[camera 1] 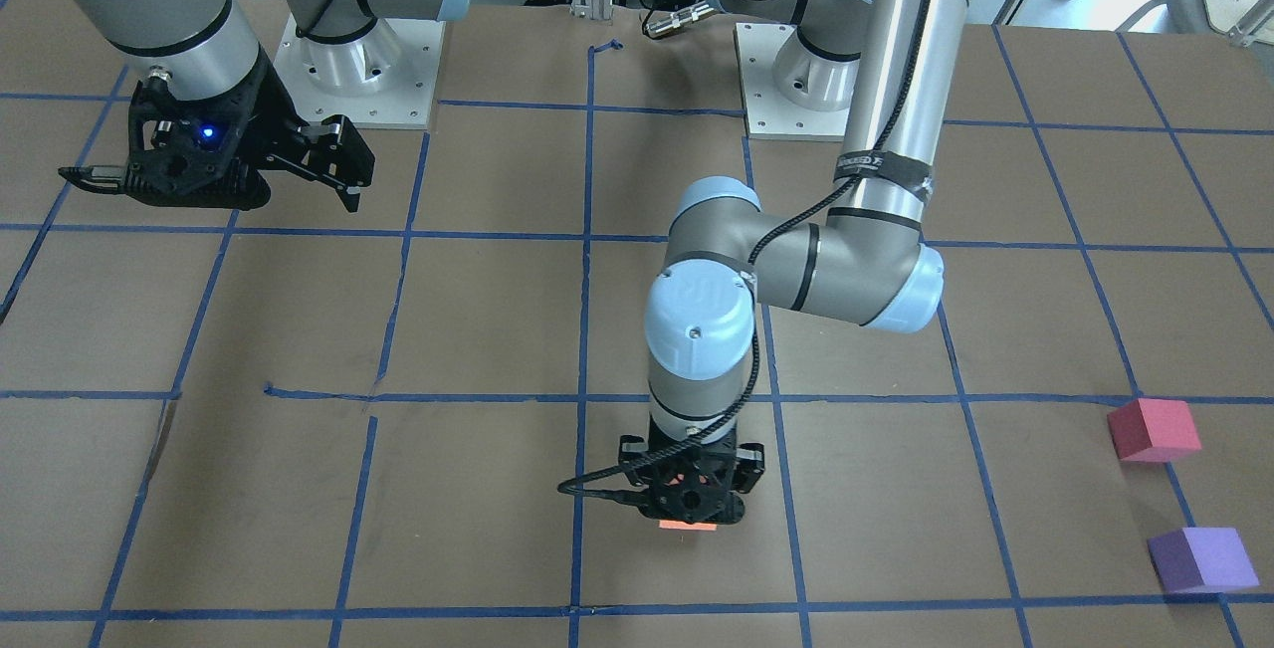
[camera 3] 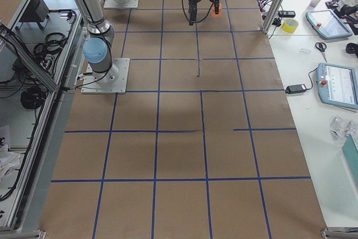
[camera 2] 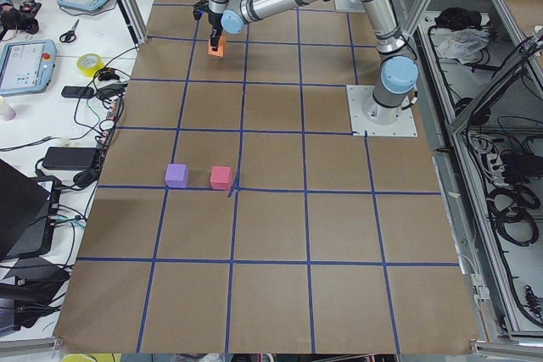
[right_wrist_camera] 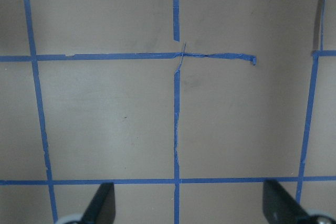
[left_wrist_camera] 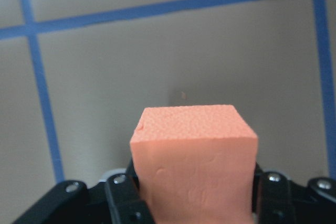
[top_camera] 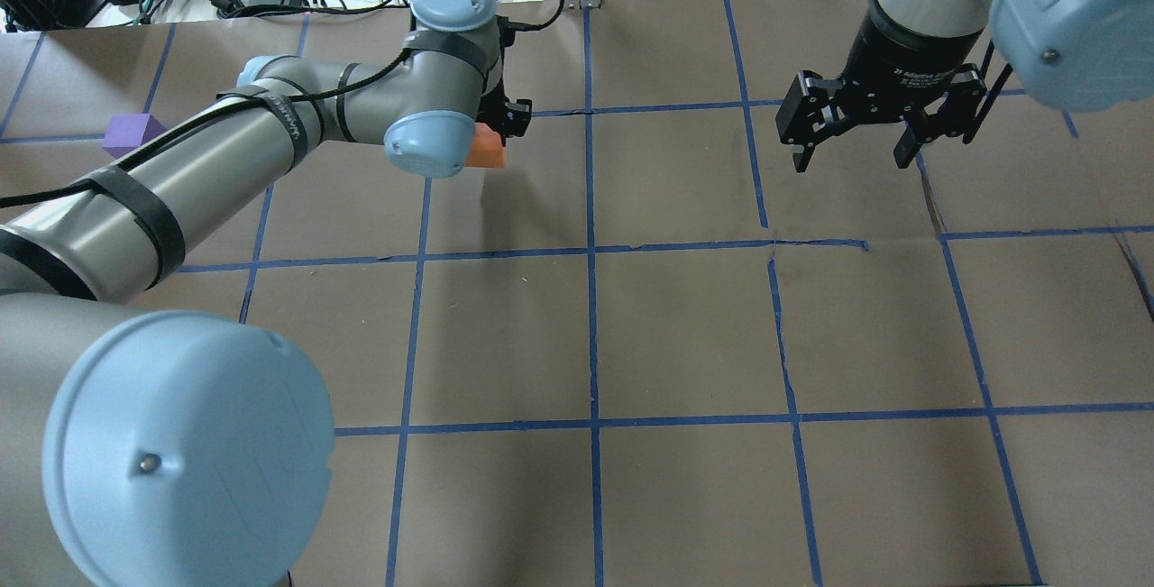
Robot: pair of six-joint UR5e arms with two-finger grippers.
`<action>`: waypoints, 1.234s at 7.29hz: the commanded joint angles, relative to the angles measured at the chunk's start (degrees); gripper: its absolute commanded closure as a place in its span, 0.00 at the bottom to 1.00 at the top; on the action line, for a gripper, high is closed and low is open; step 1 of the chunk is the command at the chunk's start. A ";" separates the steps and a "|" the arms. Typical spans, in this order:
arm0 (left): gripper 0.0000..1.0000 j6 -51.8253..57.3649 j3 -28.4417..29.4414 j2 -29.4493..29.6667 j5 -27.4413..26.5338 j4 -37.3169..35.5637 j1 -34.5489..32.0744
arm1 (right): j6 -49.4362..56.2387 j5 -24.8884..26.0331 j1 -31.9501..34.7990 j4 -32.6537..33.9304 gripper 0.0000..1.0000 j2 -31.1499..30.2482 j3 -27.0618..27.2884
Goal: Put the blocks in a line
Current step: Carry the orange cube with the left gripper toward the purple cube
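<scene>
Left gripper (camera 1: 692, 501) clamps the orange block (left_wrist_camera: 194, 156) low over the table (camera 1: 478, 310), well apart from the red block (camera 1: 1153, 429) and purple block (camera 1: 1201, 560) sitting near each other. It's probably bound for their row. Right gripper (top_camera: 852, 161) hangs spread and empty, out of the way.

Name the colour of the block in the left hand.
Orange block, clearest in the left wrist view.
</scene>
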State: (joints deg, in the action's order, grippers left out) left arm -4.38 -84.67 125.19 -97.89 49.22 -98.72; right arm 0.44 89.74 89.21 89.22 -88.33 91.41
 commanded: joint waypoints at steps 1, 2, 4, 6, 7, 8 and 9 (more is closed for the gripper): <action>0.78 9.08 -0.14 -0.47 -0.37 -0.35 8.34 | -0.09 -0.01 0.09 -0.01 0.00 0.00 0.00; 0.78 10.60 -0.06 -0.64 -0.28 -0.44 10.98 | 0.00 -0.01 0.09 -0.01 0.00 0.09 0.09; 0.78 23.73 -0.15 -0.73 0.42 -0.62 19.58 | 0.00 -0.01 0.09 -0.01 0.00 0.00 0.44; 0.78 36.55 0.11 -1.17 0.86 -0.70 26.96 | -0.18 -0.01 0.09 0.25 0.00 0.00 0.35; 0.78 41.94 0.90 -1.08 1.03 -1.05 30.31 | -0.09 -0.01 0.09 0.16 0.00 0.00 0.44; 0.78 43.73 1.69 -1.17 0.78 -0.53 33.04 | -0.18 -0.01 0.00 0.34 0.00 0.00 0.44; 0.78 43.75 1.87 -1.17 1.03 -0.62 34.55 | -0.18 -0.01 0.00 0.25 0.00 0.00 0.44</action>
State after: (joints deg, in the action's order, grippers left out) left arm 37.81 -83.27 124.05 -97.00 48.54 -66.73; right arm 0.29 89.74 89.24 89.48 -88.33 91.83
